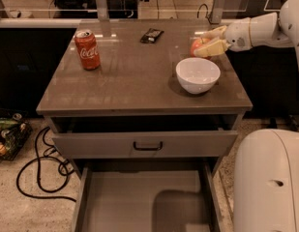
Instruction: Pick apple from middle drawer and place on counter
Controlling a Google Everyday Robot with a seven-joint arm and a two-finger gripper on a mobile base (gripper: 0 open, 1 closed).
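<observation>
My gripper [205,41] reaches in from the right over the far right part of the counter [134,76], behind the white bowl. Its pale fingers are closed around the small red apple [196,45], which peeks out on their left side, just above the counter surface. The middle drawer [144,202] is pulled open at the bottom of the view, its bare grey floor showing nothing but a shadow.
A white bowl [197,74] stands on the counter's right side, just in front of the gripper. A red soda can [87,49] stands at the left. A small dark packet [152,35] lies at the back. The robot's white body [270,178] fills the lower right. Cables [40,173] lie on the floor at left.
</observation>
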